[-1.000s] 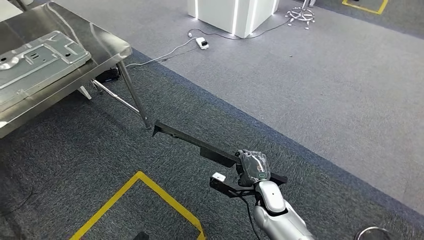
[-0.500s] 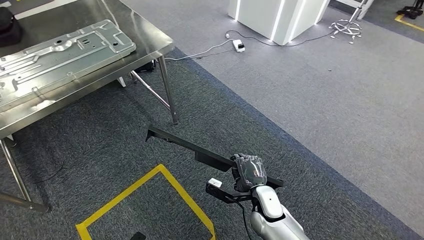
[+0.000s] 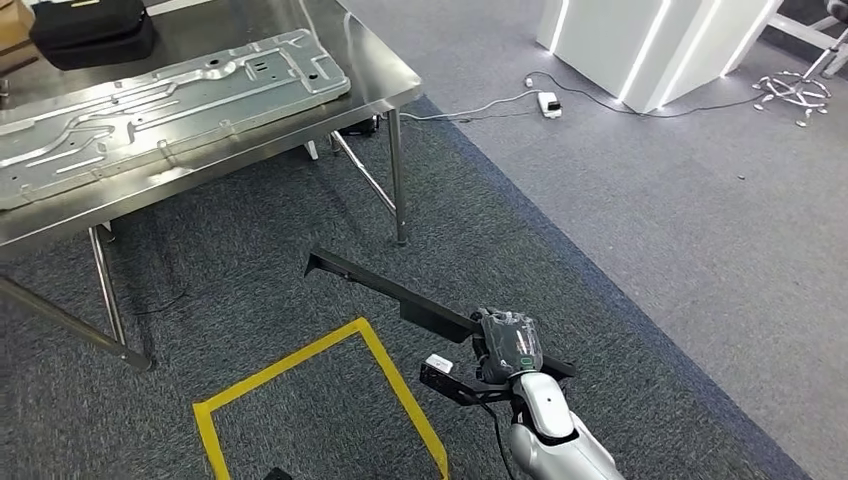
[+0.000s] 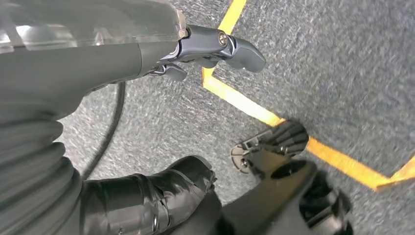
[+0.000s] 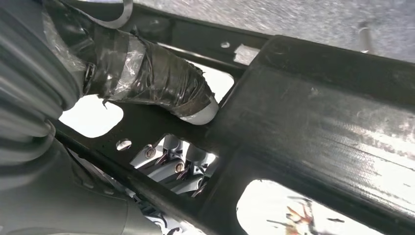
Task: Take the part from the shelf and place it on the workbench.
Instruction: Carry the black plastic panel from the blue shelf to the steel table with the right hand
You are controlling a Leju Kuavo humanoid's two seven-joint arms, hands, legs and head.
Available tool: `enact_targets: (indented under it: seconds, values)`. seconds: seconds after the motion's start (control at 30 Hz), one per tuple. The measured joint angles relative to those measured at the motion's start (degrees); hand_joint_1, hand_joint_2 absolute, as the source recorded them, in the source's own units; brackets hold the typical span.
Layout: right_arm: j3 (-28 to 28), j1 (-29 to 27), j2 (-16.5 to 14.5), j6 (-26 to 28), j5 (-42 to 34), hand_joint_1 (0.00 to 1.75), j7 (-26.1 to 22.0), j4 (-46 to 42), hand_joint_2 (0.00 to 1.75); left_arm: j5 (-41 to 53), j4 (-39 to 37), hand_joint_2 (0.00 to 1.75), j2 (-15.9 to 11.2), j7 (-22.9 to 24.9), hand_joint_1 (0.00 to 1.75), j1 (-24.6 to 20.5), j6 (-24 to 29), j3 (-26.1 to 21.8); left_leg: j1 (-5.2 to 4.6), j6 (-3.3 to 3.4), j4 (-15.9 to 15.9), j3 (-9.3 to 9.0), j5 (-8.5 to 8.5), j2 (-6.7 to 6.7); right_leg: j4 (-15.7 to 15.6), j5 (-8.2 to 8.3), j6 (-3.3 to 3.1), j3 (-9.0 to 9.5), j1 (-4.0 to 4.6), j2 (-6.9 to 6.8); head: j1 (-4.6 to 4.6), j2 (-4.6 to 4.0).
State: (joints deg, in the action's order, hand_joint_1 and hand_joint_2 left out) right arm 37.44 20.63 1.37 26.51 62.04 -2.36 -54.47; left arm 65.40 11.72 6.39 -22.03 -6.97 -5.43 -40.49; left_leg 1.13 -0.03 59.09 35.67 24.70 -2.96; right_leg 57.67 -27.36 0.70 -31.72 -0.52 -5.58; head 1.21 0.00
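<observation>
Right hand (image 3: 508,345) grips the long black part (image 3: 400,295) near its one end, fingers wrapped over the bar; the hand hides the section under it. Part hangs in the air above the dark carpet (image 3: 250,290), well apart from the worktop (image 3: 395,85), its far tip pointing toward the worktop legs. Part looks like a narrow black metal rail or bracket with a down-turned tip and a thicker block midway; the lower strut carrying a small white piece is the robot's own wrist camera mount. In the right wrist view the part (image 5: 303,112) shows flat black faces with cutouts and small holes, taped thumb (image 5: 156,81) pressed on it, fingers (image 5: 171,161) curled beneath. Left hand (image 4: 147,147) in its wrist view: taped thumb and a dark finger (image 4: 220,46) apart, nothing between them, hand spread. Pressed metal panel (image 3: 170,100) lies on the worktop, cut off at the frame's left edge; black bag (image 3: 90,30) behind it, partly cropped. Yellow floor tape (image 3: 320,400) outlines a box below the part. No readable writing
</observation>
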Motion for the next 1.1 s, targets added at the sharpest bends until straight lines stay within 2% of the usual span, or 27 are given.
enact_targets:
  seconds: [0.07, 0.1, 0.13, 0.2, 0.23, 0.27, 0.3, 0.33, 0.37, 0.4, 0.47, 0.5, 0.53, 0.6, 0.63, 0.67, 0.73, 0.77, 0.8, 0.83, 0.87, 0.9, 0.93, 0.97, 1.0, 1.03, 1.1]
  values:
    - [0.00, -0.06, 0.19, 0.00, -0.01, 1.75, 0.02, -0.54, 1.75, -0.02, 0.00, 1.75, -0.03, -0.08, 0.00, 0.21, 0.03, -0.04, -0.18, 1.06, 0.09, 0.13, 0.14, 1.10, 0.07, -0.24, 0.63, 0.24, 0.11, -0.88, -0.08, 0.00]
    - [-0.01, -0.07, 0.28, 0.00, -0.02, 1.75, 0.05, -0.80, 1.75, -0.03, 0.00, 1.75, -0.05, -0.10, 0.00, 0.39, 0.03, -0.07, -0.12, 1.42, 0.00, 0.11, 0.09, 1.64, 0.28, -0.56, 0.98, 0.35, -0.02, -0.58, -0.09, 0.00]
    - [-0.02, -0.07, 0.39, 0.01, -0.02, 1.75, 0.09, -1.05, 1.75, -0.03, 0.00, 1.75, -0.07, -0.11, 0.00, 0.50, 0.04, -0.10, -0.04, 1.79, -0.10, 0.06, 0.02, 2.16, 1.09, -1.31, 1.27, 0.12, -0.22, 0.46, -0.08, 0.00]
    - [-0.05, -0.12, 0.81, 0.02, -0.04, 1.75, 0.12, -1.41, 1.75, -0.03, 0.00, 1.75, -0.08, -0.15, 0.00, 0.48, 0.05, -0.14, 0.09, 2.41, -0.26, 0.03, -0.15, 3.18, 6.05, -4.40, 1.61, -2.09, -0.51, 3.56, -0.10, 0.00]
    - [-0.06, -0.24, 1.00, 0.02, -0.05, 1.75, 0.11, -1.50, 1.75, -0.03, 0.00, 1.75, -0.08, -0.16, 0.00, 0.40, 0.05, -0.14, 0.03, 2.64, -0.26, 0.08, -0.19, 3.76, 9.99, -6.31, 1.62, -4.02, -0.51, 4.63, -0.10, 0.00]
    - [-0.07, -0.42, 1.19, 0.01, -0.05, 1.75, 0.10, -1.52, 1.75, -0.03, 0.00, 1.75, -0.08, -0.18, 0.00, 0.33, 0.05, -0.14, -0.07, 2.78, -0.26, 0.12, -0.23, 4.44, 13.82, -7.78, 1.59, -5.96, -0.46, 5.10, -0.10, 0.00]
    - [-0.07, -0.63, 1.36, 0.00, -0.05, 1.75, 0.09, -1.52, 1.75, -0.03, 0.00, 1.75, -0.08, -0.19, 0.00, 0.33, 0.04, -0.15, -0.19, 2.87, -0.25, 0.12, -0.24, 5.20, 16.41, -8.33, 1.48, -7.38, -0.37, 5.31, -0.10, 0.00]
    - [-0.07, -0.81, 1.49, -0.01, -0.05, 1.75, 0.08, -1.53, 1.75, -0.03, 0.00, 1.75, -0.08, -0.20, 0.00, 0.38, 0.04, -0.15, -0.31, 2.91, -0.25, 0.10, -0.26, 6.03, 16.93, -7.72, 1.25, -7.86, -0.28, 5.46, -0.10, 0.00]
    - [-0.07, -0.91, 1.60, -0.02, -0.05, 1.75, 0.07, -1.58, 1.75, -0.03, 0.00, 1.75, -0.08, -0.20, 0.00, 0.41, 0.03, -0.16, -0.44, 2.92, -0.24, 0.05, -0.28, 6.85, 15.05, -6.02, 0.89, -7.20, -0.17, 5.71, -0.10, 0.00]
    - [-0.08, -0.93, 1.69, -0.03, -0.05, 1.75, 0.05, -1.68, 1.75, -0.03, 0.00, 1.75, -0.06, -0.21, 0.00, 0.43, 0.03, -0.16, -0.54, 2.92, -0.24, 0.00, -0.32, 7.63, 11.41, -3.71, 0.38, -5.66, -0.03, 6.44, -0.10, 0.00]
    - [-0.10, -0.84, 1.78, -0.06, -0.02, 1.75, -0.01, -1.97, 1.75, -0.02, 0.00, 1.75, 0.12, -0.25, 0.00, 0.30, 0.02, -0.16, -0.65, 2.74, -0.18, 0.06, -0.44, 8.98, 3.90, -0.51, -0.77, -2.38, 0.05, 9.40, -0.09, 0.00]
    - [-0.11, -0.81, 1.81, -0.08, 0.00, 1.75, -0.05, -2.12, 1.75, -0.01, 0.00, 1.75, 0.20, -0.26, 0.00, 0.18, 0.02, -0.16, -0.57, 2.54, -0.16, 0.22, -0.55, 9.60, 1.79, 0.07, -1.12, -1.47, 0.13, 10.47, -0.08, 0.00]
    - [-0.11, -0.78, 1.84, -0.12, 0.01, 1.75, -0.08, -2.27, 1.75, -0.01, 0.00, 1.75, 0.25, -0.27, 0.00, 0.08, 0.01, -0.16, -0.44, 2.22, -0.22, 0.41, -0.68, 10.27, 0.94, 0.03, -1.33, -1.14, 0.19, 10.90, -0.11, 0.00]
    - [-0.11, -0.72, 1.81, -0.16, 0.02, 1.75, -0.11, -2.57, 1.75, -0.01, 0.00, 1.75, 0.15, -0.28, 0.00, 0.02, 0.01, -0.17, -0.25, 1.55, -0.46, 0.74, -0.95, 11.43, 0.21, 0.30, -1.41, -0.69, 0.11, 9.45, -0.15, 0.00]
    - [-0.11, -0.68, 1.79, -0.18, 0.03, 1.75, -0.09, -2.69, 1.75, -0.01, 0.00, 1.75, 0.10, -0.29, 0.00, 0.09, 0.00, -0.17, -0.39, 1.25, -0.17, 0.95, -0.71, 10.84, -0.37, 0.53, -1.56, -0.32, -0.09, 8.70, -0.11, 0.00]
    - [-0.12, -0.64, 1.78, -0.18, 0.03, 1.75, -0.09, -2.78, 1.75, -0.01, 0.00, 1.75, 0.05, -0.29, 0.00, 0.14, 0.01, -0.17, -0.53, 1.00, 1.15, 1.59, 0.22, 9.32, -1.00, 0.81, -1.74, 0.08, -0.29, 7.83, 0.08, 0.00]
    - [-0.13, -0.69, 1.81, -0.17, 0.03, 1.75, -0.13, -2.86, 1.75, -0.01, 0.00, 1.75, 0.03, -0.29, 0.00, 0.10, 0.01, -0.18, -0.64, 0.54, 6.95, 4.28, 3.63, 5.32, -1.67, 1.05, -2.00, 0.49, -0.30, 6.12, 0.42, 0.00]
    - [-0.12, -0.76, 1.81, -0.17, 0.04, 1.75, -0.17, -2.89, 1.75, -0.01, 0.00, 1.75, 0.03, -0.28, 0.00, 0.02, 0.02, -0.19, -0.52, 0.30, 10.64, 6.03, 5.41, 4.10, -1.66, 0.98, -2.01, 0.53, -0.21, 5.16, 0.53, 0.00]
    - [-0.12, -0.86, 1.82, -0.17, 0.06, 1.75, -0.19, -2.90, 1.75, -0.01, 0.00, 1.75, 0.03, -0.28, 0.00, -0.04, 0.02, -0.18, -0.41, 0.09, 13.34, 7.29, 6.36, 3.58, -1.57, 0.84, -1.94, 0.53, -0.17, 4.25, 0.52, 0.00]
    - [-0.12, -0.95, 1.81, -0.17, 0.09, 1.75, -0.22, -2.90, 1.75, 0.00, 0.00, 1.75, 0.02, -0.28, 0.00, -0.03, 0.03, -0.18, -0.33, -0.10, 14.30, 7.68, 6.31, 3.31, -1.43, 0.66, -1.85, 0.53, -0.16, 3.36, 0.53, 0.00]
    - [-0.11, -0.99, 1.79, -0.18, 0.13, 1.75, -0.26, -2.90, 1.75, 0.01, 0.00, 1.75, -0.04, -0.28, 0.00, 0.02, 0.04, -0.18, -0.26, -0.22, 13.00, 6.87, 5.19, 3.02, -1.22, 0.43, -1.71, 0.55, -0.19, 2.51, 0.52, 0.00]
    - [-0.11, -1.00, 1.76, -0.18, 0.16, 1.75, -0.31, -2.91, 1.75, 0.01, 0.00, 1.75, -0.12, -0.28, 0.00, 0.06, 0.04, -0.18, -0.21, -0.27, 9.68, 4.99, 3.34, 2.36, -0.93, 0.13, -1.52, 0.60, -0.23, 1.76, 0.52, 0.00]
    - [-0.11, -0.97, 1.72, -0.17, 0.20, 1.75, -0.35, -2.91, 1.75, 0.02, 0.00, 1.75, -0.20, -0.28, 0.00, 0.05, 0.05, -0.18, -0.33, -0.20, 5.81, 2.88, 1.95, 1.14, -0.60, -0.22, -1.24, 0.62, -0.18, 1.06, 0.53, 0.00]
    - [-0.11, -0.91, 1.69, -0.17, 0.22, 1.75, -0.37, -2.92, 1.75, 0.03, 0.00, 1.75, -0.27, -0.29, 0.00, -0.02, 0.05, -0.18, -0.48, 0.08, 2.56, 1.13, 0.90, 0.25, -0.21, -0.59, -0.91, 0.63, -0.03, 0.44, 0.51, 0.00]
    - [-0.11, -0.84, 1.67, -0.17, 0.25, 1.75, -0.40, -2.92, 1.75, 0.03, 0.00, 1.75, -0.30, -0.31, 0.00, -0.11, 0.05, -0.18, -0.63, 0.46, 0.63, 0.15, 0.53, -0.34, 0.06, -0.86, -0.61, 0.65, 0.15, -0.07, 0.45, 0.00]
    - [-0.11, -0.79, 1.64, -0.18, 0.28, 1.75, -0.45, -2.92, 1.75, 0.04, 0.00, 1.75, -0.29, -0.32, 0.00, -0.15, 0.05, -0.17, -0.81, 0.87, 0.07, -0.05, 0.71, -0.36, 0.20, -1.04, -0.35, 0.68, 0.35, -0.56, 0.40, 0.00]
    - [-0.11, -0.67, 1.54, -0.21, 0.37, 1.75, -0.56, -2.93, 1.75, 0.04, 0.00, 1.75, -0.30, -0.32, 0.00, -0.05, 0.04, -0.17, -0.79, 1.64, 0.04, 0.03, 0.58, 1.02, 0.28, -1.34, 0.14, 0.86, 0.38, -1.30, 0.32, 0.00]
